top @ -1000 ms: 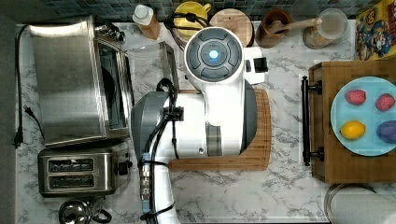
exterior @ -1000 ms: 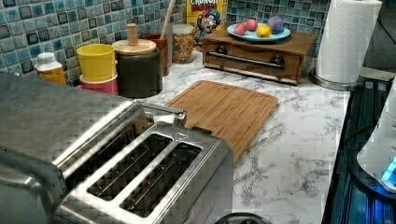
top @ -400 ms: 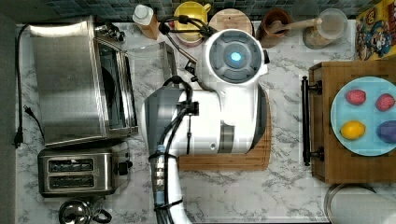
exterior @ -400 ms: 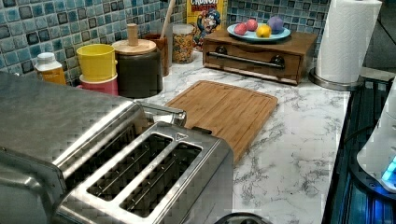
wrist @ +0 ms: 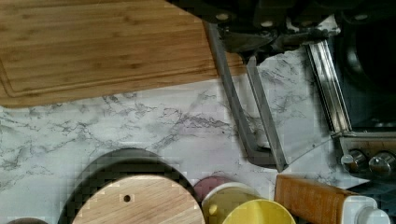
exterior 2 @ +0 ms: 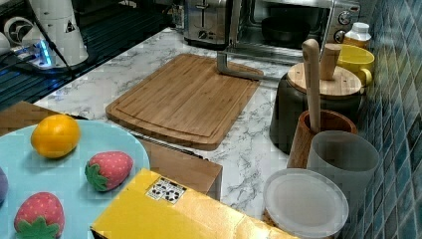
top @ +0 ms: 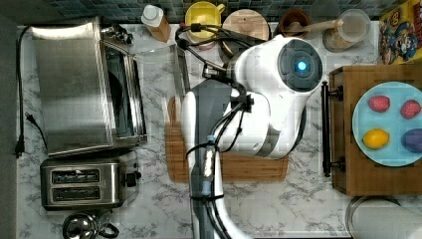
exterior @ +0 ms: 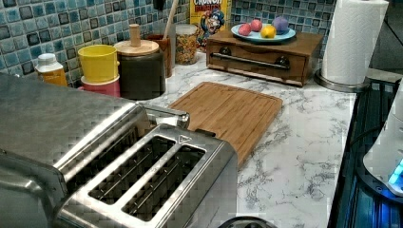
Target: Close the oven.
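Nearest in the right view, a blue plate is holding an orange fruit and two strawberries. Behind it a cutting board is lying bare. Farther back, the oven is standing with its glass door dropped open, a dark pan sitting inside. The gripper is hanging over the door handle; its fingers are nearly pressed together.

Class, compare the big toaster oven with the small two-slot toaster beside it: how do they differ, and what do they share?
The oven is far larger than the toaster. The oven opens at the front, its glass door folded down flat; the toaster has two open slots on top. The oven has round knobs at one end; the toaster has a side lever. Both are brushed steel and stand on the marble counter.
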